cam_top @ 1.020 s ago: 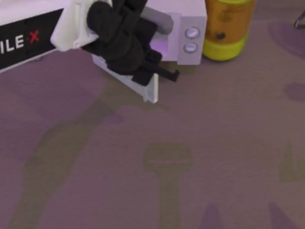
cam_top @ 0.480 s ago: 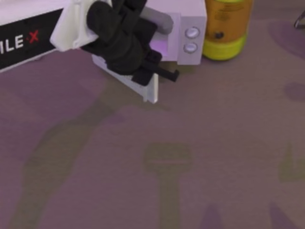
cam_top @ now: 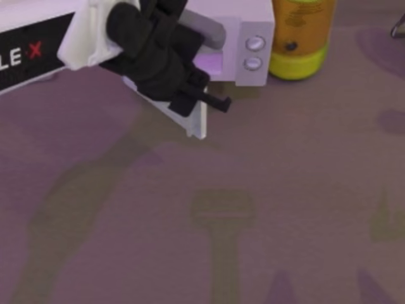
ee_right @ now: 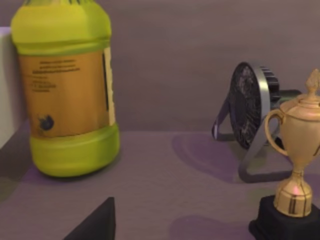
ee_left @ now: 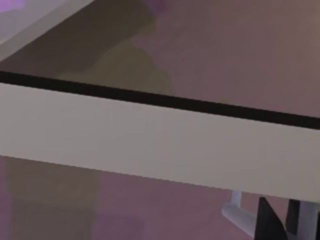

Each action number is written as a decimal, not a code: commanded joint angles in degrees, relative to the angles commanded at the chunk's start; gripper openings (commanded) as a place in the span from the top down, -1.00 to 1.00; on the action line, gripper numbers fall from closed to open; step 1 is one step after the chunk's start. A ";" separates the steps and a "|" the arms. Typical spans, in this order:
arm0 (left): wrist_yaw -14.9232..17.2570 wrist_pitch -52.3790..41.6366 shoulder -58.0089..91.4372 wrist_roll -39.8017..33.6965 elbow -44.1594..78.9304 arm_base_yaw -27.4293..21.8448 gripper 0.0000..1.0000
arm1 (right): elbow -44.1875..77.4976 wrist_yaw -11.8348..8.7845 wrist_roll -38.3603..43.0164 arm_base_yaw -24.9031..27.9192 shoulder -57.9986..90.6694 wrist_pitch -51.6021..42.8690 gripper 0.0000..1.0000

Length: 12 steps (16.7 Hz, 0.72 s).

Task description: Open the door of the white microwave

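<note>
The white microwave (cam_top: 250, 28) stands at the back of the table, two silvery knobs on its front panel. Its door (cam_top: 197, 119) is swung out toward the front left, so the lit cavity shows. My left gripper (cam_top: 212, 98) reaches over the door's free end from the left and is shut on the door's handle (ee_left: 245, 216). In the left wrist view the door's edge (ee_left: 160, 140) crosses the frame as a white band, with a dark finger (ee_left: 267, 225) by the handle. My right gripper (ee_right: 150, 232) is parked out of the top view, open, one finger (ee_right: 100, 225) showing.
A yellow-green jar (cam_top: 302, 38) stands against the microwave's right side, also seen from the right wrist (ee_right: 67, 90). Farther right are a small black fan (ee_right: 250, 110) on a wire stand and a gold trophy (ee_right: 295, 165) on a black base.
My left gripper has shifted a little to the left and toward the front, and the door has swung slightly farther open with it. The right arm has not moved.
</note>
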 joint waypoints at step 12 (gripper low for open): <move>2.67 0.32 -2.27 5.10 -2.79 1.84 1.00 | 0.00 0.00 0.00 0.00 0.00 0.00 -1.00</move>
